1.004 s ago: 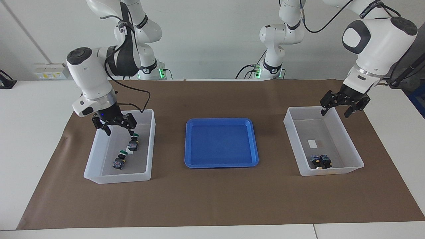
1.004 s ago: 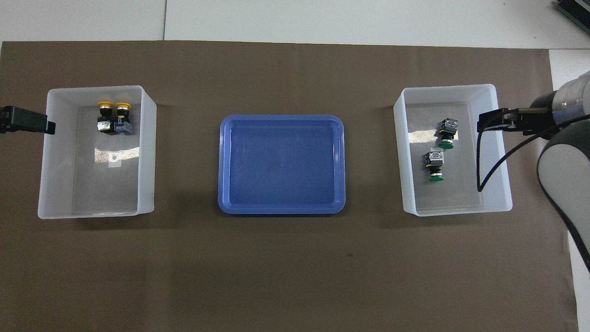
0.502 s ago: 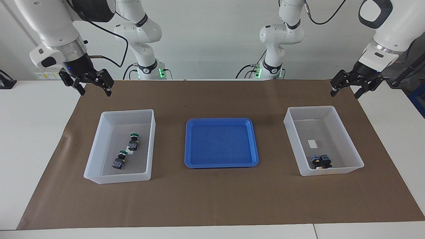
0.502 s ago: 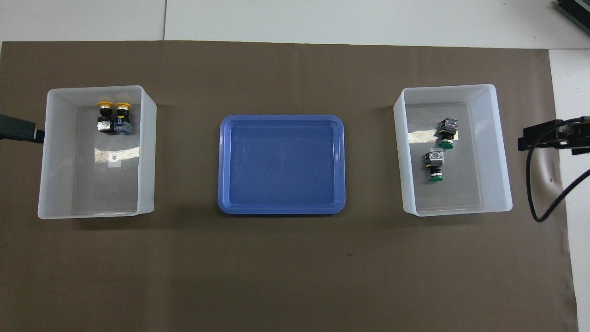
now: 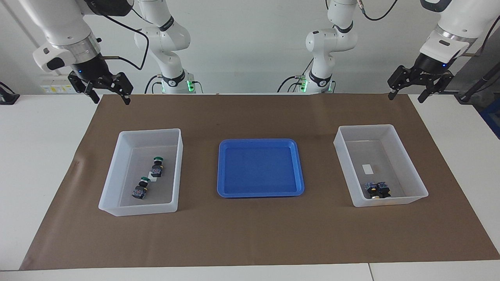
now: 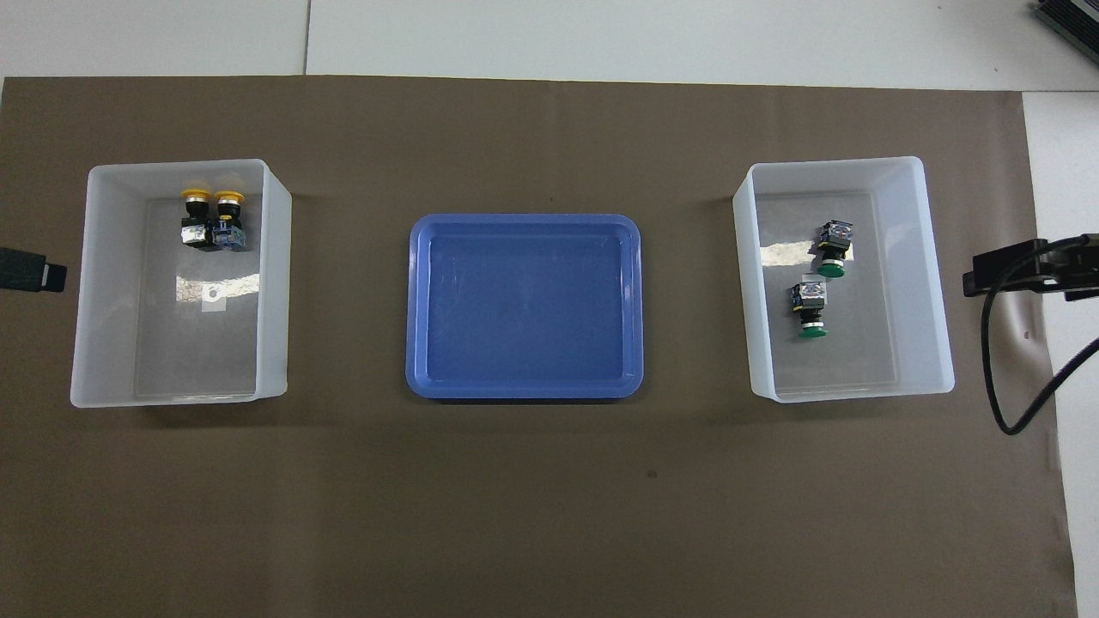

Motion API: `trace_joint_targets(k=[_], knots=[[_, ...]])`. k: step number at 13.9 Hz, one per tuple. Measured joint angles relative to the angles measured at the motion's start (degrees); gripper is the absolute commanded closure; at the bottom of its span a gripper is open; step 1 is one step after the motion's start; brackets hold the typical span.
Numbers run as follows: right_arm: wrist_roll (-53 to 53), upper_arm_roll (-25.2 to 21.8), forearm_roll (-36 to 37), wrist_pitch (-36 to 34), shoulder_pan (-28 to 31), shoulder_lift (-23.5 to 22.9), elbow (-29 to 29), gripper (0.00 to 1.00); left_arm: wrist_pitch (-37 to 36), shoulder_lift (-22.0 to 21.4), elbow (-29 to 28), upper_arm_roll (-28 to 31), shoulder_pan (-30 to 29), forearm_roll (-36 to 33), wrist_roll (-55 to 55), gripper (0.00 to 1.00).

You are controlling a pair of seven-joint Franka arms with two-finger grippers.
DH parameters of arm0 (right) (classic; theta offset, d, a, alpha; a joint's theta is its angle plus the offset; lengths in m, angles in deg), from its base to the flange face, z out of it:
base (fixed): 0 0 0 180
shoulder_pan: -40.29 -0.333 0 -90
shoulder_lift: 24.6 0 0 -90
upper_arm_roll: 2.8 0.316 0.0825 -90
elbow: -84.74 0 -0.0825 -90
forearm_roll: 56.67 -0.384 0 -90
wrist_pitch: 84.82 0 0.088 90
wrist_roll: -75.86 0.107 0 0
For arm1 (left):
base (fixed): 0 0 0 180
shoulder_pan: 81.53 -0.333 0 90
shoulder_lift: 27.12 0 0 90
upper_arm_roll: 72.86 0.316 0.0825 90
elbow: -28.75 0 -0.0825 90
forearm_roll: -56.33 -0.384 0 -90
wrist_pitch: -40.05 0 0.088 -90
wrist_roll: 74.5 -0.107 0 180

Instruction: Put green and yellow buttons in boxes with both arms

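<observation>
Both arms have lifted up and pulled away from the boxes since the earlier pictures, and nothing else has moved.

From the facing camera, the right arm's black two-finger gripper hangs in the air at about 10 o'clock, over the corner of the brown paper mat on the white worktop. Its fingers are spread apart and hold nothing. The left arm's black gripper hangs at about 2 o'clock over the mat's other corner, fingers apart too, with nothing in them. The see-through white plastic box at 9 o'clock has the two green-capped push buttons lying inside. The matching white box at 3 o'clock has two dark-bodied buttons side by side, touching. A flat blue plastic tray sits in the middle between the boxes.

From the overhead camera, the sides swap. The yellow-capped buttons lie in the 9 o'clock box, at its end farther from the robots. The green ones lie in the 3 o'clock box. Only the gripper tips peek in at the edges, the left and the right.
</observation>
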Motion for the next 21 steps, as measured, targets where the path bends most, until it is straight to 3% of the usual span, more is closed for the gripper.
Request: trace_joint_targets(k=[5, 21], knots=[[-2.31, -0.02, 0.52, -2.89, 0.46, -0.01, -2.12, 0.0, -2.46, -0.08, 0.0, 1.22, 0.98, -0.07, 0.0, 0.0], [-3.11, 0.25, 2.04, -2.69, 0.61, -0.43, -2.57, 0.0, -4.35, -0.39, 0.12, 3.52, 2.91, -2.32, 0.18, 0.0]])
